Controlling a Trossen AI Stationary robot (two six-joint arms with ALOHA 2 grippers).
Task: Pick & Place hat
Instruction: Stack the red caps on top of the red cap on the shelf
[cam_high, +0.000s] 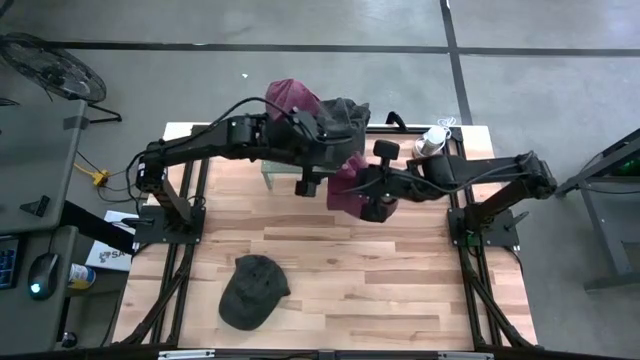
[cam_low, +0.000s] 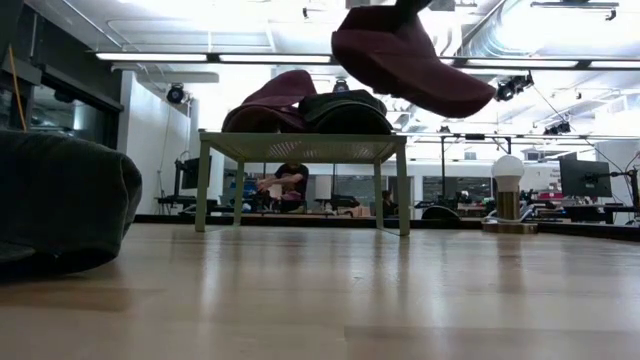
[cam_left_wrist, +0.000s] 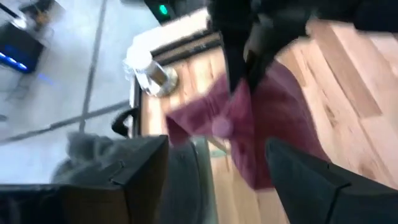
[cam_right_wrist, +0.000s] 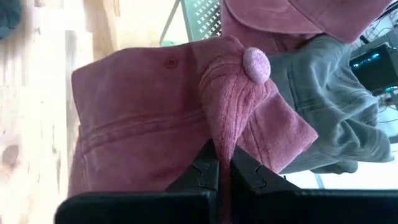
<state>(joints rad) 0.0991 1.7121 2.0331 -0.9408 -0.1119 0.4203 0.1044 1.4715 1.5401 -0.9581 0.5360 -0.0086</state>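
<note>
Wire rack (cam_high: 272, 168) at the table's far edge already carries a maroon cap (cam_high: 290, 98) and a grey cap (cam_high: 345, 113). My right gripper (cam_right_wrist: 222, 169) is pinched tight on the crown of a second maroon cap (cam_right_wrist: 161, 118), held in the air, just short of the rack on its near-right side. My left gripper (cam_high: 308, 186) hovers beside it, fingers spread wide, holding nothing. A dark cap (cam_high: 252, 290) lies near the table's front edge.

Bright ceiling lights (cam_low: 300, 57) glare; left wrist view motion-blurred.
</note>
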